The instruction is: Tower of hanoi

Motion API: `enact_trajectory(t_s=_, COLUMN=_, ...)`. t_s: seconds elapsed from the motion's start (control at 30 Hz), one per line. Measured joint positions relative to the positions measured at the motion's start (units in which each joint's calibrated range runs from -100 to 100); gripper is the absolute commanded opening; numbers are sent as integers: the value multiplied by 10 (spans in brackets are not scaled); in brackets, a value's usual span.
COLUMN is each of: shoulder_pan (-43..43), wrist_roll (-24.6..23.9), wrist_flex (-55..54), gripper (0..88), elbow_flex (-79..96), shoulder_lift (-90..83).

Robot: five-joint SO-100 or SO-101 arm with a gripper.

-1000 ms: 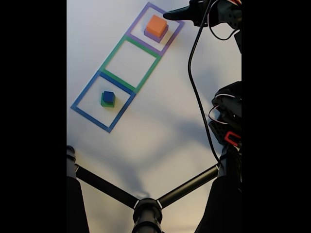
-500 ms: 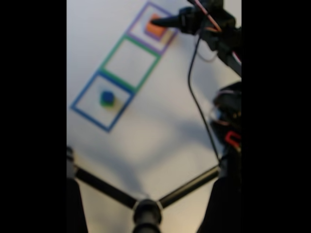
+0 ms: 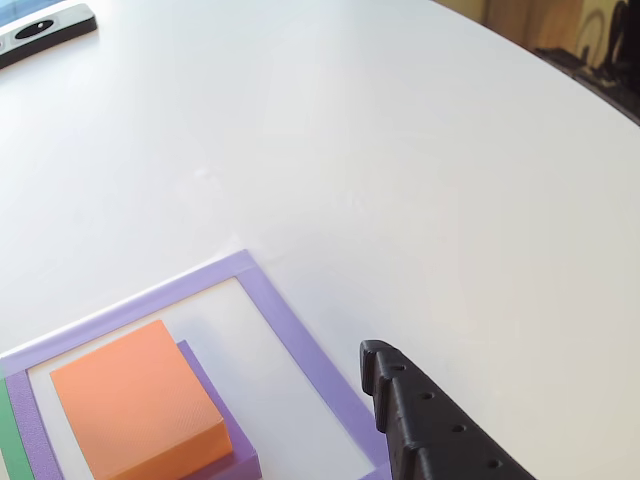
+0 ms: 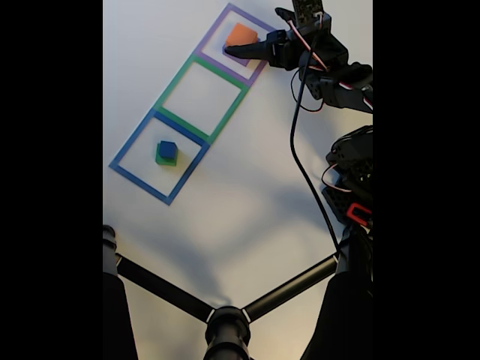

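Note:
The tower of hanoi stands in two stacks. An orange block (image 4: 241, 34) rests on the purple slab (image 3: 238, 452) inside the purple tape square (image 4: 266, 22). In the blue tape square (image 4: 127, 171), a small blue cube (image 4: 167, 148) tops the green cube (image 4: 166, 160). My gripper (image 4: 253, 31) hovers at the orange block with its jaws apart and nothing held; its long black finger (image 4: 244, 51) lies along the block's lower side. In the other view that finger (image 3: 430, 425) is right of the orange block (image 3: 135, 405), over the tape, not touching it.
The green tape square (image 4: 171, 82) between the two stacks has nothing in it. A black cable (image 4: 298, 150) hangs from the arm at the right. Black tripod legs (image 4: 225, 322) cross the bottom. A flat device (image 3: 45, 28) lies at the table's far left.
The gripper has swung down and left in the fixed view, from beside the purple square's upper corner to over the orange block. The blocks have not moved.

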Motion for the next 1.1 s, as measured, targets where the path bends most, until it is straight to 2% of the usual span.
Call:
enact_trajectory(t_s=0.63, shoulder_pan=-24, wrist_roll=0, wrist_flex=-135, gripper=549, elbow_flex=-2, shoulder_lift=146)
enact_trajectory(t_s=1.1, shoulder_pan=-49, wrist_roll=0, wrist_flex=-159, gripper=546, elbow_flex=-33, shoulder_lift=198)
